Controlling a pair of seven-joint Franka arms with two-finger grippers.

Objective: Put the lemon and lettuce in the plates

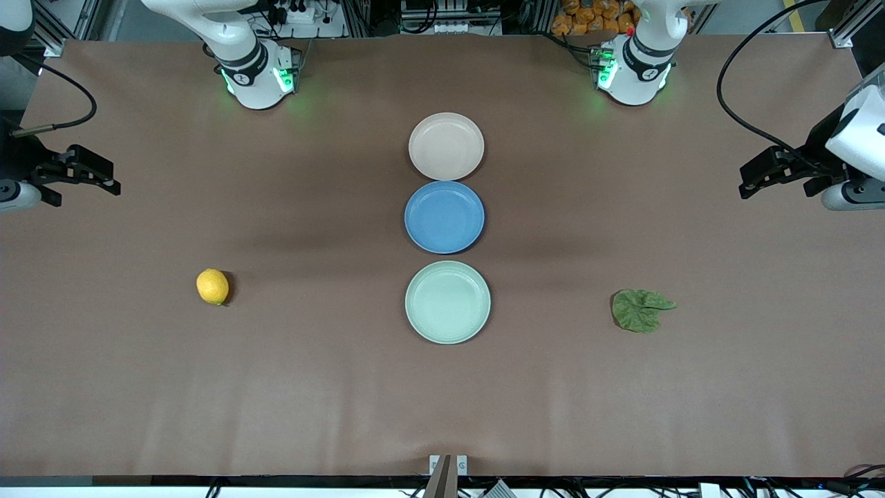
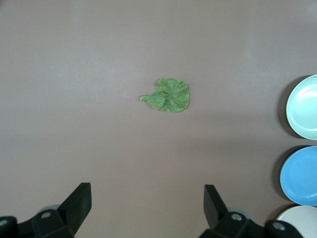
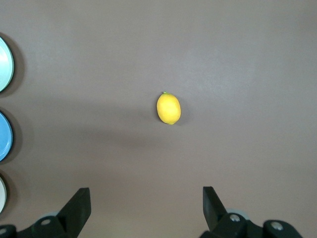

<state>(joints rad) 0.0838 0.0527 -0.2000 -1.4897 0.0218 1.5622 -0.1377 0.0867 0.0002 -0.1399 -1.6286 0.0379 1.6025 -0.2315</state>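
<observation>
Down the middle of the brown table (image 1: 276,387), three plates in a row: beige-pink plate (image 1: 446,146) nearest the robot bases, blue plate (image 1: 444,217) next, mint green plate (image 1: 447,301) nearest the front camera, all bare.

- Lemon (image 1: 212,286): on the table at 9 o'clock from the mint green plate, well apart, toward the right arm's end.
- Lettuce leaf (image 1: 641,310): flat on the table at 3 o'clock from the same plate, toward the left arm's end.
- Right gripper (image 1: 86,173): waiting over the table's edge, jaws wide, nothing held; lemon centred ahead in its wrist view.
- Left gripper (image 1: 778,173): likewise parked, jaws wide and empty; leaf ahead in its wrist view.

Risks, as judged: the smooth oval lemon may roll or squirt from a pinch off its middle; the thin leaf lies flat, so fingers may skid over it or scrape the table; either item could land on the blue plate, wedged between the two targets.

Cut off or unclear: both arms largely out of frame; plates only partly shown in the wrist views; the leaf's underside unseen.
</observation>
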